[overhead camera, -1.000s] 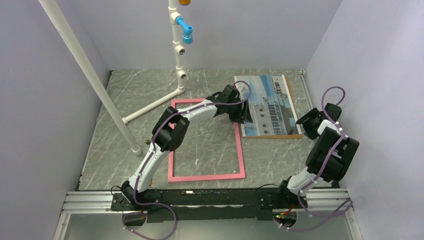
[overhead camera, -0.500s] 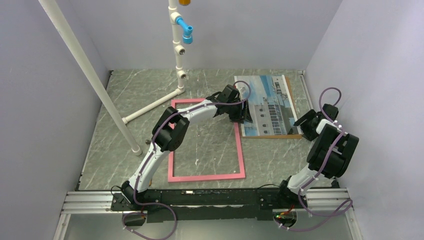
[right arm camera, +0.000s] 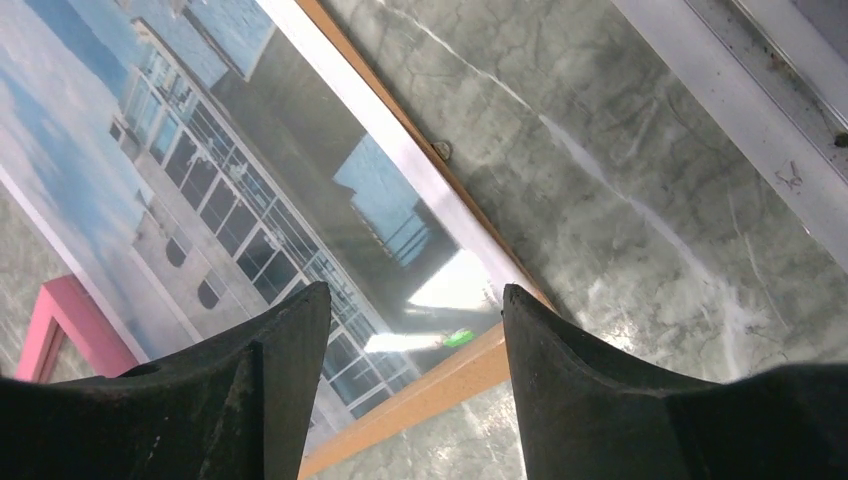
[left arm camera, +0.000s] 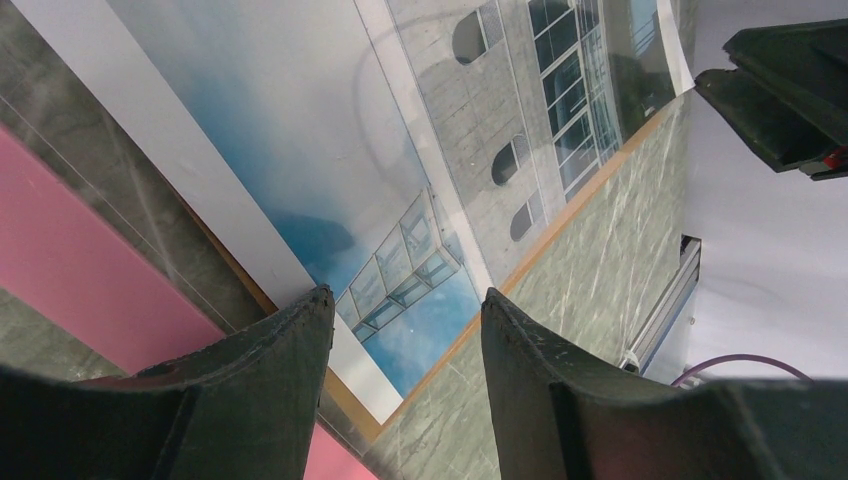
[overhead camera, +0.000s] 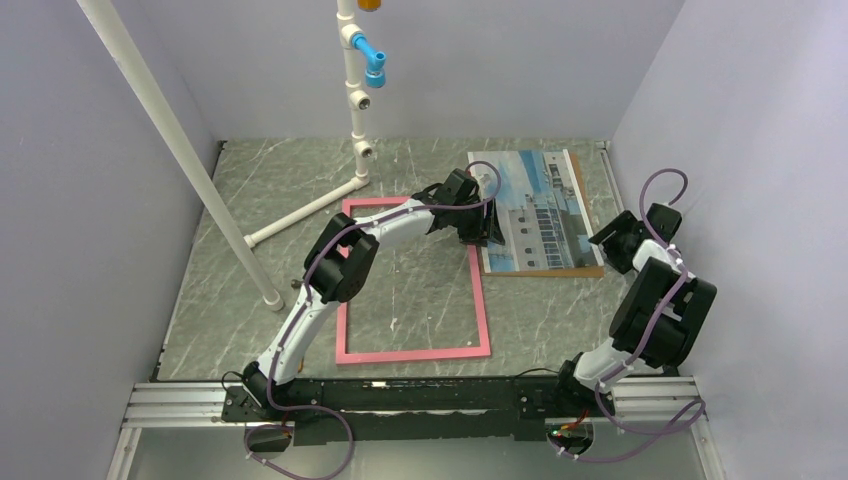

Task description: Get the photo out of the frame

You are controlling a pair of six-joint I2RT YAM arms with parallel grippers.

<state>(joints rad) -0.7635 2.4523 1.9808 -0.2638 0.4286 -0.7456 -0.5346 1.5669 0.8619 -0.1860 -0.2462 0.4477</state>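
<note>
Lying flat toward the far right of the grey-green marbled tabletop [overhead camera: 420, 300], the thin paper photo of a white-grey building against blue sky [overhead camera: 545, 215] is seen outside the pink rectangular frame [overhead camera: 410, 352], which lies empty just beside it. The print is carried on a plain brown cardboard backing board [overhead camera: 545, 271], whose edge is shown past the white border on the near side.

The print is judged to be held flat and stiff by its board. Reflections are thrown back from its surface in both wrist views, so a glossy, slippery face is to be expected. Whether a clear pane is laid over it cannot be told. A hold is best taken at the white border, at a corner or an edge, where a fingertip can be slid under the board. No pinch is offered by the flat middle of the picture.

The left arm [overhead camera: 340, 265] is stretched far forward across the frame, wrist pitched down, and the left gripper [overhead camera: 487, 232] is held low over the print's left edge, fingers parted with nothing between them. The right arm [overhead camera: 660, 310] is folded at the elbow, and the right gripper [overhead camera: 607, 240] is poised over the near right corner, fingers likewise spread and empty.
</note>
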